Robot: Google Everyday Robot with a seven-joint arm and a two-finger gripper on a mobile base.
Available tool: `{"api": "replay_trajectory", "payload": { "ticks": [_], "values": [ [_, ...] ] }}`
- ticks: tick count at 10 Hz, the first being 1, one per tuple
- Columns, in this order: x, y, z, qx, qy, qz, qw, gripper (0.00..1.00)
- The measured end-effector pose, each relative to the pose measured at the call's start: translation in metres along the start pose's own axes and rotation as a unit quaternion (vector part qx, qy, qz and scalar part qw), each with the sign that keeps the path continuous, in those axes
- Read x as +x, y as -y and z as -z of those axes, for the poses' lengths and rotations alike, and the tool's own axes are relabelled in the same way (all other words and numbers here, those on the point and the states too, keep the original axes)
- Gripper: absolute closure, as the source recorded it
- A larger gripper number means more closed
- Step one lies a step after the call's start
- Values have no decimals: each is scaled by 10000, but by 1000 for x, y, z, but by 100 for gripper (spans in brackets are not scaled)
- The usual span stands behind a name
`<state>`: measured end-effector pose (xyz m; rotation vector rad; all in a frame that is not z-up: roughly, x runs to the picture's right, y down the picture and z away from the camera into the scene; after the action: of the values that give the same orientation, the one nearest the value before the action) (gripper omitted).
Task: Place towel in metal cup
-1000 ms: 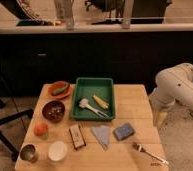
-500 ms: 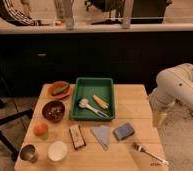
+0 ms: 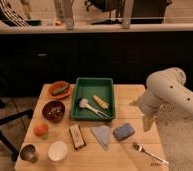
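**Towel lies flat on the bench; gripper open and empty at the right edge**

The towel (image 3: pixel 102 135), a thin grey-blue cloth folded to a rough triangle, lies on the wooden bench (image 3: pixel 127 100) just in front of the green tray (image 3: pixel 76 100). Nothing touches it. A brown rectangular block (image 3: pixel 77 136) lies just to its left and a darker blue sponge (image 3: pixel 123 131) just to its right.

The metal cup (image 3: pixel 28 152) stands upright at the front left corner of the bench, well apart from the towel. A wider white cup (image 3: pixel 57 150) stands between the 2. Behind the metal cup sit an orange fruit (image 3: pixel 40 129), a dark brown bowl (image 3: pixel 53 111) and an orange plate (image 3: pixel 59 90) carrying something green.

The tray holds 2 things: a pale utensil (image 3: pixel 87 106) and a yellow item (image 3: pixel 101 101).

The white robot arm (image 3: pixel 170 90) bends in from the right. Its gripper (image 3: pixel 148 122) hangs pointing down over the right edge of the bench, to the right of the sponge and behind a fork (image 3: pixel 149 153) that lies near the front right corner. Its fingers stand apart and hold nothing.
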<state>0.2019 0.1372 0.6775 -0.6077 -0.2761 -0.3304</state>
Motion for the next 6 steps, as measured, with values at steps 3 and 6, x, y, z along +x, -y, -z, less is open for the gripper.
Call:
{"api": "replay_trajectory", "payload": {
  "ticks": [3, 6],
  "values": [
    [-41, 2, -15, -19, 242, 997, 9947, 20],
    [-75, 2, -32, -109, 153, 1553, 9877, 20]
  ]
}}
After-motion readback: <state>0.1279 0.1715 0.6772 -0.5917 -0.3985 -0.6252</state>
